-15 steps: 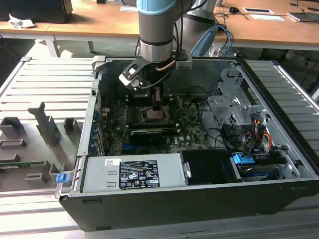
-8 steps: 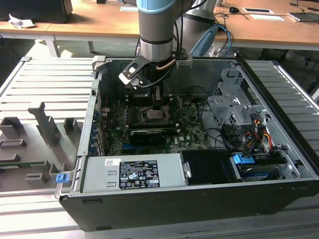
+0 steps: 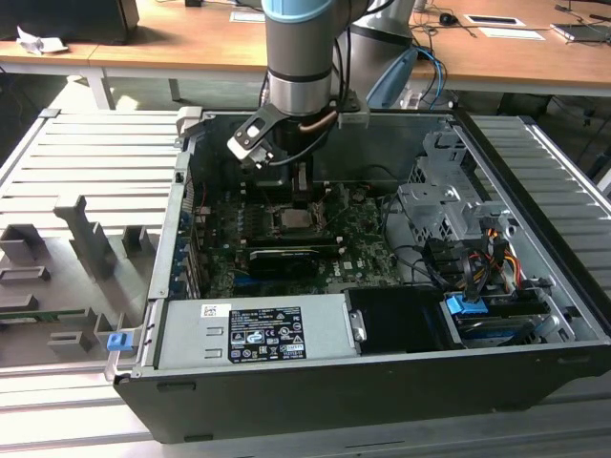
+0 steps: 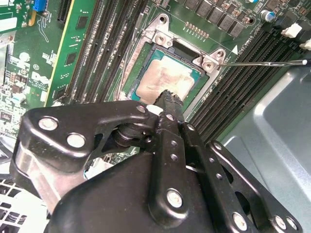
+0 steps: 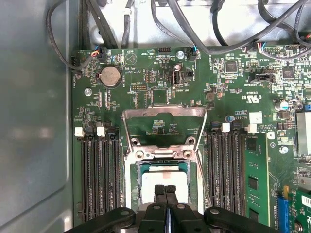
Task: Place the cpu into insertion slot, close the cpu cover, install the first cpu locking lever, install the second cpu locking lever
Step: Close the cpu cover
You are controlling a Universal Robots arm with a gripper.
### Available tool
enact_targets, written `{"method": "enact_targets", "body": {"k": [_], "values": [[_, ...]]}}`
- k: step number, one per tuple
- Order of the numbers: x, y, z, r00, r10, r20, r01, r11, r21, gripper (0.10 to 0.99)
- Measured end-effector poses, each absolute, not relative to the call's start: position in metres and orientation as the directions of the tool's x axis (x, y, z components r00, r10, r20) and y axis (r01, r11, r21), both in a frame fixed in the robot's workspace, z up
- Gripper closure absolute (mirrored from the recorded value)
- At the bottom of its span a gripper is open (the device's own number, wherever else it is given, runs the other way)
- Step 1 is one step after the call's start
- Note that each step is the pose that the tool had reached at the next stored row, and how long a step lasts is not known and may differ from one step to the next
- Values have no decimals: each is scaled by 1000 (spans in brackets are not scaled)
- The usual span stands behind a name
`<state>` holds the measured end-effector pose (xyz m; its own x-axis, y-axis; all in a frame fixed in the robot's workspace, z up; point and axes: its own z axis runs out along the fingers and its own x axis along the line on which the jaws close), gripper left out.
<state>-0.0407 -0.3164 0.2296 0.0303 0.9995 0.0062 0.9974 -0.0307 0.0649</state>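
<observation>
Sitting flat in the insertion slot [image 4: 184,48]: the cpu [image 4: 167,80], silver face up, pale residue smeared across it.

Gripper [image 5: 165,188]: fingers pressed together, nothing between them. Tip is over the cpu's edge. Can't tell whether it touches the face.

cpu cover [image 5: 165,111]: open, swung back off the slot. Green board shows through its window. It hangs from the hinge bracket on the side of the slot away from the gripper.

Lever rod [image 4: 262,63]: thin metal, runs out from a slot corner across the memory slots [image 4: 243,82], not hooked down. The second wrist view shows a small knob on its free end.

More memory slots flank the slot on both sides in the first wrist view. A coin battery [image 5: 110,76] sits on the board beyond the open cover.

Exterior view: arm [image 3: 301,57] drops straight into the open computer case [image 3: 315,420] from the far side, with the gripper just above the slot, about mid-board. Grey power supply box [image 3: 253,334] sits along the near wall, toward the exterior view's left. Drive cage [image 3: 449,205] and its cable bundle sit on the exterior view's right. The case rests on a grey slatted table [image 3: 86,162].
</observation>
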Motion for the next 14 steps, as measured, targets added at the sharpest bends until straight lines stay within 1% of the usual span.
{"method": "enact_targets", "body": {"k": [8, 14], "values": [[-41, -316, 231, 31, 1000, 1, 997, -31, 65, 980], [-41, -314, 240, 30, 1000, 1, 997, -30, 66, 980]]}}
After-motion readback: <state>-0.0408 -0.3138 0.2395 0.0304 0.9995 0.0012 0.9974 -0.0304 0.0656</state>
